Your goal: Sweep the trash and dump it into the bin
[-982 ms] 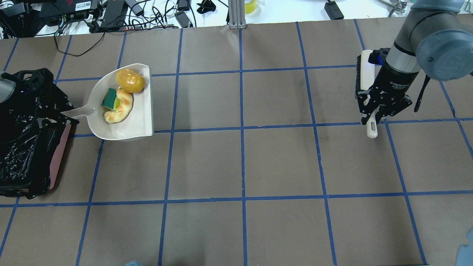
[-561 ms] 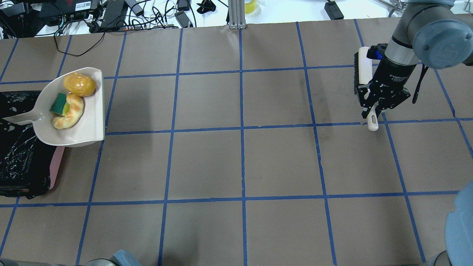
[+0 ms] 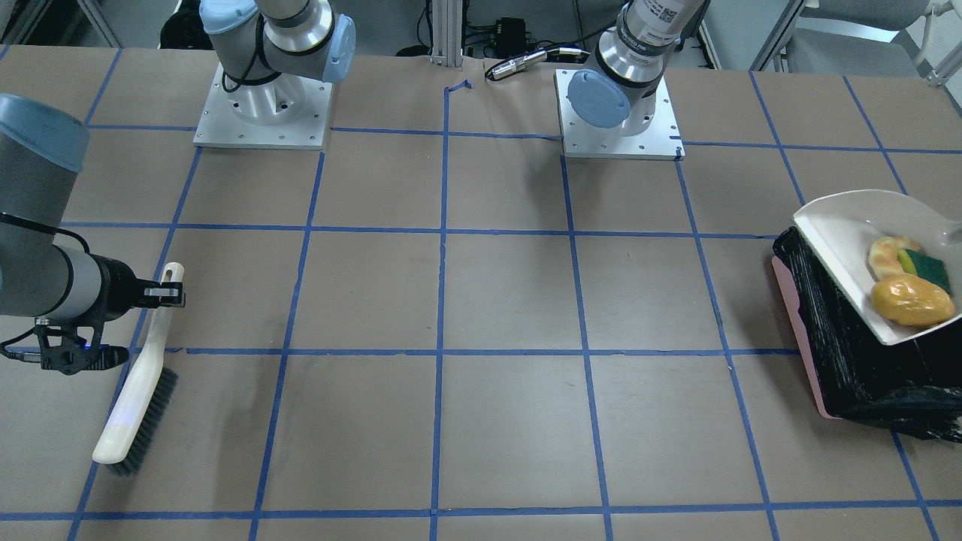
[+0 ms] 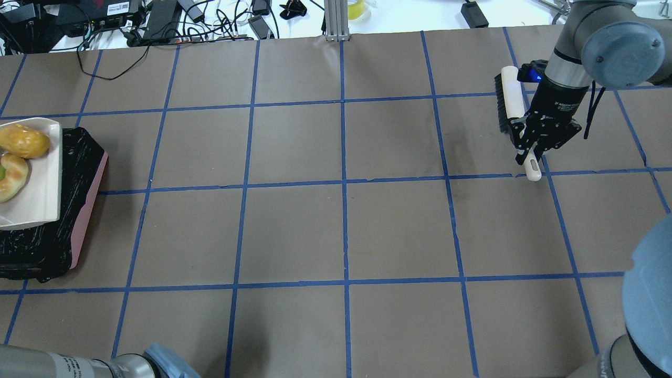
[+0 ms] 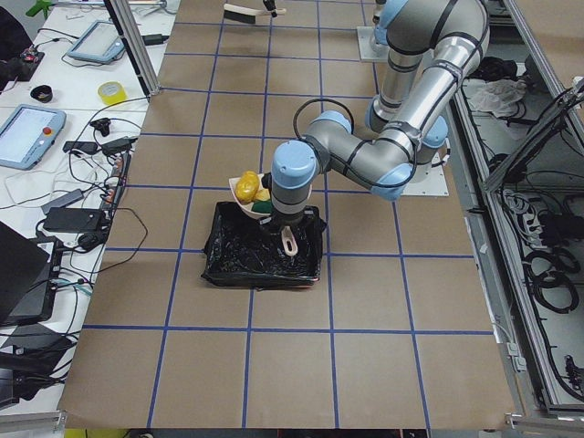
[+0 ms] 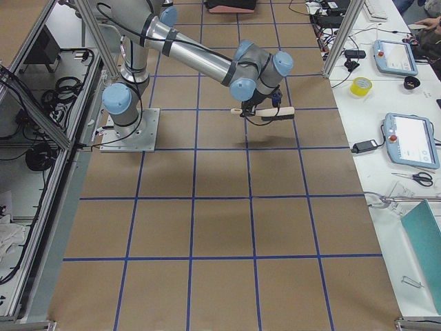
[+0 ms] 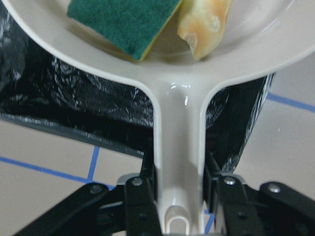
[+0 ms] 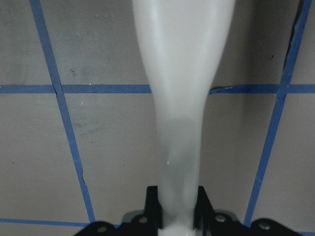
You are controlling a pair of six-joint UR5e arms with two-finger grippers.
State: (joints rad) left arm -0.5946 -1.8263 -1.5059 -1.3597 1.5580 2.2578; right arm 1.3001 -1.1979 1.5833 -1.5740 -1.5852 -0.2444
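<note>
Left hand (image 7: 178,189) clamps the dustpan (image 3: 840,224) handle, holding trash (image 3: 911,300) above the bin (image 3: 845,361); right hand (image 4: 533,154) grips the brush (image 3: 129,402) over the table (image 3: 496,300)

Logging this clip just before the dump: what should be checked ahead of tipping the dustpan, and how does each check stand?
1. Grip: left gripper shut on the dustpan handle: ok.
2. Position: dustpan held above the bin: ok.
3. Load: potato, croissant and sponge all lie in the dustpan: ok.
4. Target: bin mouth open, seen from the left side: ok.
5. Clearance: right gripper, shut on the brush, is far from the bin: ok.
</note>
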